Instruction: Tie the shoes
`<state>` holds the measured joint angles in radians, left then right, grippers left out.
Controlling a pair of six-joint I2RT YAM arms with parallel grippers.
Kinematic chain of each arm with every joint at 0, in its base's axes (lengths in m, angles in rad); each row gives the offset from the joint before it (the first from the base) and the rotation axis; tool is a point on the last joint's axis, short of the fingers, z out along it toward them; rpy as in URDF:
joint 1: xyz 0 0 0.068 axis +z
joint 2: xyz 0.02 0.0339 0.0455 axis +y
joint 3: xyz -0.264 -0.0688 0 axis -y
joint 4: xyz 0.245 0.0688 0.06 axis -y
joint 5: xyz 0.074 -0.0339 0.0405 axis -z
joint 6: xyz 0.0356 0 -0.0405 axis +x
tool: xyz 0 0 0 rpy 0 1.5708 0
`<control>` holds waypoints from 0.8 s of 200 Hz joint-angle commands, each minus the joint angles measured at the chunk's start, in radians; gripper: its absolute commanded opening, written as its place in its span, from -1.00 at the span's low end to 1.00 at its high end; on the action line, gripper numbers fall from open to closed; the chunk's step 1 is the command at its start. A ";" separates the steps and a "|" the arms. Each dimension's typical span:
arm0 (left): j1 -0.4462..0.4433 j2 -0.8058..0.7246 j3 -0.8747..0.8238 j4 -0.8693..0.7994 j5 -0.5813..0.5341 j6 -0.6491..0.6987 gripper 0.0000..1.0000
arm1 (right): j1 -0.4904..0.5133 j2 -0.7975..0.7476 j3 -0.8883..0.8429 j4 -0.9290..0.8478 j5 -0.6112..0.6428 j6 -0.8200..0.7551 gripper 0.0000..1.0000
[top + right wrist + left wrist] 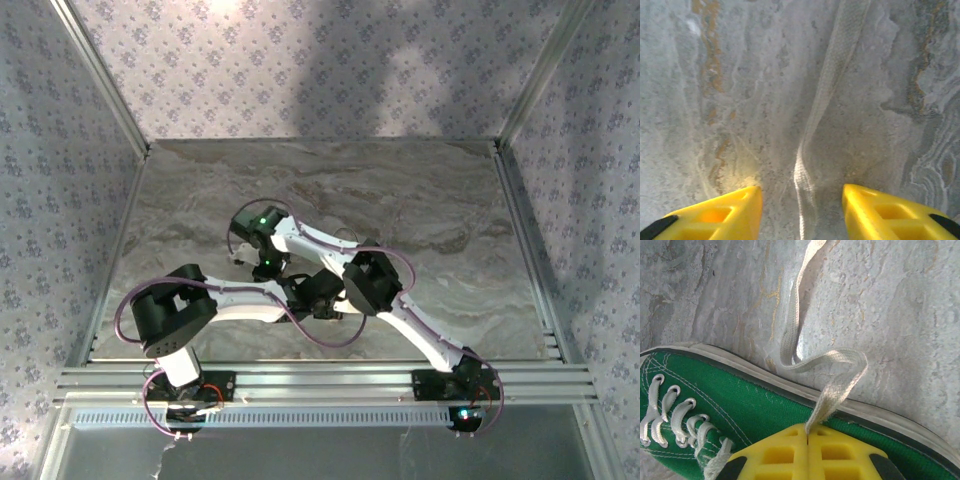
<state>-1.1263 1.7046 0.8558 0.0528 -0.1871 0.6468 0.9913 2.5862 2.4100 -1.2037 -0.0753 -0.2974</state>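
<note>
Yellow plastic fingers of the left gripper [807,436] are pressed together on a flat white woven lace [837,385], pinching it just above the flank of the small green canvas sneaker [755,405]. In the left wrist view the sneaker lies across the bottom, its white rubber sole edge toward 12 o'clock and its laced eyelets [675,407] at 8 o'clock. From the pinch the lace rises toward 1 o'clock, folds back to 10, then trails off at 12 over the grey marbled table [890,315].

The right gripper [801,195] hangs with its yellow fingers apart, straddling a pale lace strand [827,85] that lies flat on the marble and runs away toward 12 o'clock. Whether it is the same lace, I cannot tell.

To my eye the job now is picking up that strand. Drop straight down so it stays centred, touch the table lightly, then close across its width. The left should hold without tugging, or the light sneaker will drag.
</note>
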 commanded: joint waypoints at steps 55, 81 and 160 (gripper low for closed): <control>-0.009 0.043 -0.002 -0.077 0.009 -0.014 -1.00 | 0.022 0.050 0.055 -0.068 -0.031 0.015 -0.64; -0.009 0.011 -0.018 -0.056 0.027 -0.065 -1.00 | -0.011 -0.057 0.037 -0.025 -0.204 0.090 -0.93; 0.038 -0.170 -0.121 0.134 0.165 -0.336 -1.00 | -0.210 -0.436 -0.379 0.324 -0.212 0.463 -1.00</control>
<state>-1.1133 1.6001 0.7753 0.1223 -0.1349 0.4599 0.8455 2.2601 2.1597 -1.0004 -0.3023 -0.0223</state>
